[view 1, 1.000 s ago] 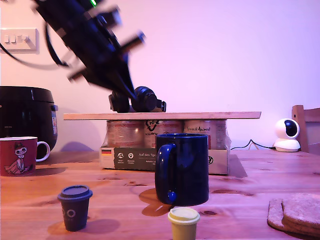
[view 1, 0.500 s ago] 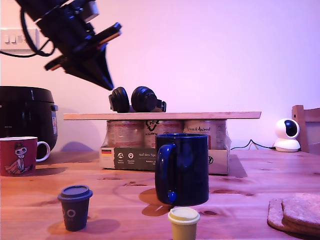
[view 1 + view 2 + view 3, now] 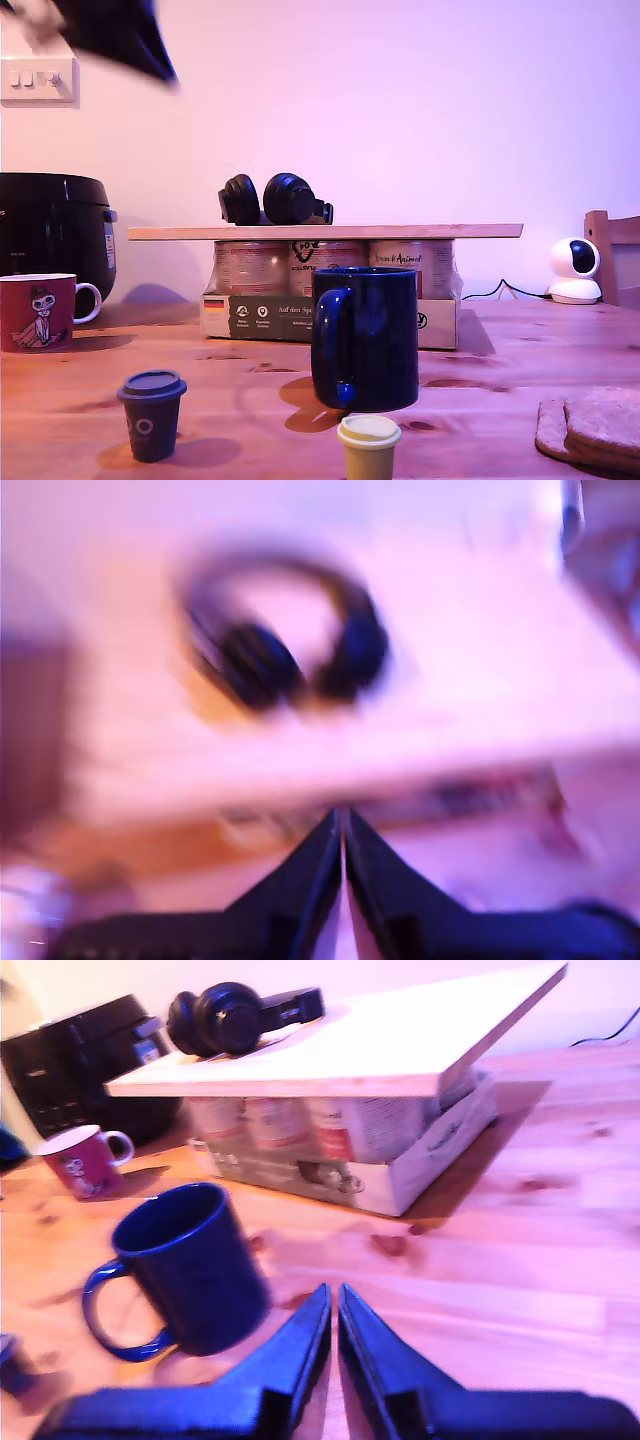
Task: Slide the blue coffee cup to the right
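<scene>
Both my first gripper [image 3: 342,818] and my second gripper [image 3: 333,1295] are showing closed, empty jaws while the blue coffee cup [image 3: 365,338] is standing on the table [image 3: 500,385] at the exterior view's centre, likely tipping under a high push.

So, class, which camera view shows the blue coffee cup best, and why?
The exterior view: the blue coffee cup stands sharp and whole, side-on, handle toward that view's left. The second wrist view shows it from above, rim and handle visible, but slightly blurred. The first wrist view is blurred and shows no cup.
</scene>
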Robot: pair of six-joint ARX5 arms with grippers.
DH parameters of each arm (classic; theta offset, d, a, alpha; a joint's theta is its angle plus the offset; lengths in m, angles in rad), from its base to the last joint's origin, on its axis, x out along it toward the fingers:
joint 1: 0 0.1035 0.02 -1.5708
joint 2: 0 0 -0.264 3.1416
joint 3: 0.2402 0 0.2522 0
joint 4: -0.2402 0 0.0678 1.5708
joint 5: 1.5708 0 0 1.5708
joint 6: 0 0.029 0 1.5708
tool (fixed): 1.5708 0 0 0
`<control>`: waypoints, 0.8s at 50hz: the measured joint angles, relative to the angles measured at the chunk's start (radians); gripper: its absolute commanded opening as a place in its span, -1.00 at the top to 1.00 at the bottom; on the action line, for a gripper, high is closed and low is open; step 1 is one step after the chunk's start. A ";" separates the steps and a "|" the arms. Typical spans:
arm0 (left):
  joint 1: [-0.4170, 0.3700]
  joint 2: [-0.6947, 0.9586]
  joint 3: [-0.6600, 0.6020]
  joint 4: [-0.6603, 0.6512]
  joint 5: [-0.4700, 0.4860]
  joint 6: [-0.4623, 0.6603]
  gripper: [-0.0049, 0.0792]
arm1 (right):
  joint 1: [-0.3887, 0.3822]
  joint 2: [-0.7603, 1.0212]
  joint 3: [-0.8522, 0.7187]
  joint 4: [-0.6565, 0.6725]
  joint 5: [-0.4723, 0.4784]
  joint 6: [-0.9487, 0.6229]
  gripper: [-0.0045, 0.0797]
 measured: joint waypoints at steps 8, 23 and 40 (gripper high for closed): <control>0.015 -0.091 0.000 0.000 -0.023 0.008 0.93 | 0.000 0.000 0.000 0.003 0.134 -0.095 0.92; 0.017 -0.172 -0.008 0.022 -0.068 0.019 0.93 | 0.000 0.000 0.000 -0.002 0.157 -0.124 0.92; 0.052 -0.438 -0.226 0.174 -0.100 0.057 0.93 | 0.000 0.000 0.000 -0.002 0.157 -0.123 0.92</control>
